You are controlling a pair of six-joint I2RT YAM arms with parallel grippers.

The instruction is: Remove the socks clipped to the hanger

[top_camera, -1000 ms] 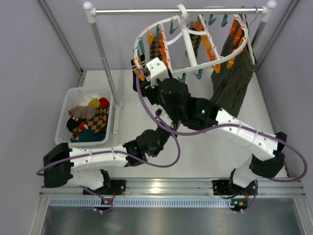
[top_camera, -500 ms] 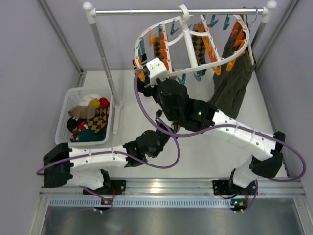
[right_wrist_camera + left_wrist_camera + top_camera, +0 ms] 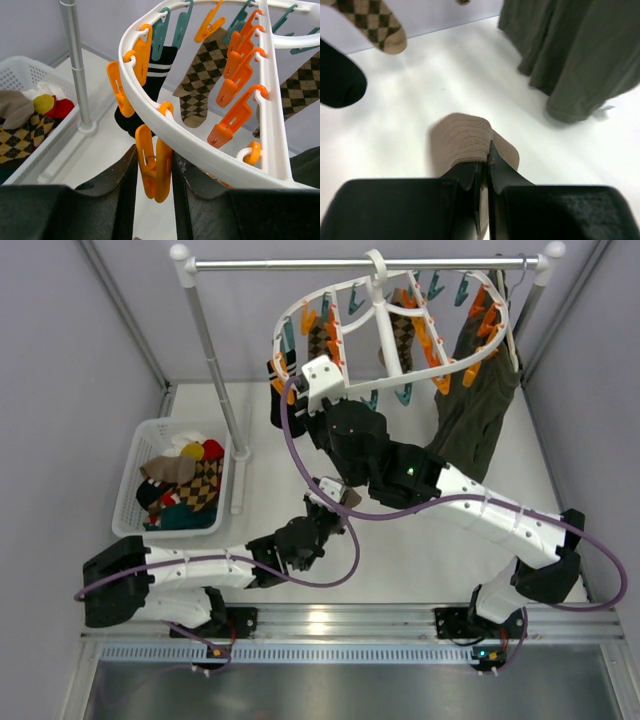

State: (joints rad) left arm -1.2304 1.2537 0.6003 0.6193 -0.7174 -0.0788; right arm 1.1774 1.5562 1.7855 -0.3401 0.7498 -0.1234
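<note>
**Brown sock in hand, three more on the ring**

Brown ribbed fabric showed between the jaws in my left wrist view. The left gripper (image 3: 486, 152) had its jaws pressed tight on the cuff of a brown sock (image 3: 462, 137), held low over the table and well apart from the hanger (image 3: 385, 328). I judged that sock freed but not yet put away. The basket (image 3: 130, 480) to the left, with several socks heaped in it, was the likely place for it.

Up at the ring, the right gripper (image 3: 154, 156) had its two fingers closed against either side of an orange peg (image 3: 154, 172). I saw no sock hanging from that peg.

Plenty of work was left. From the right wrist view I counted a black sock (image 3: 150, 80) with white stripes at the cuff, an argyle sock (image 3: 200, 82) just beside it, and a second argyle sock (image 3: 305, 92) further along, all clipped and hanging. Whether more hung on the far side of the ring I could not tell. A green garment (image 3: 480, 400) hung on the rail near the hanger and was none of my business.

My reading: one sock was partway to the basket, and at least three pegs needed squeezing.
</note>
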